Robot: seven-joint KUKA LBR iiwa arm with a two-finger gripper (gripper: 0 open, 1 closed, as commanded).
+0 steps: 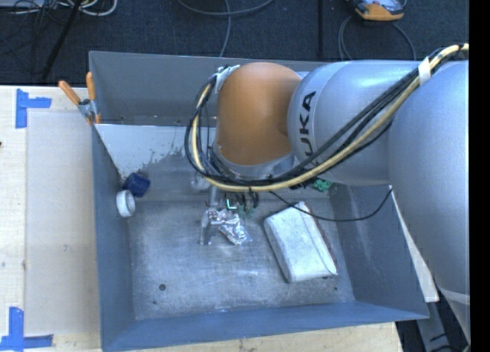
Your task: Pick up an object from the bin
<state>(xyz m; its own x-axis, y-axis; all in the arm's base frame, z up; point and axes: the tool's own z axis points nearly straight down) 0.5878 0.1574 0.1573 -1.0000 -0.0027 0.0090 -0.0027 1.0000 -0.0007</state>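
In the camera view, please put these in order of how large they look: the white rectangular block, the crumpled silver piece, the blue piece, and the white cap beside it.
1. white rectangular block
2. crumpled silver piece
3. blue piece and white cap: both small and about alike, so not ranked.

Silver-grey rounded arm (429, 136) at the frame's right, black "KUKA" lettering (306, 125); glossy orange dome cover (256, 113) at centre; black and yellow cables (260, 184) looped around it.
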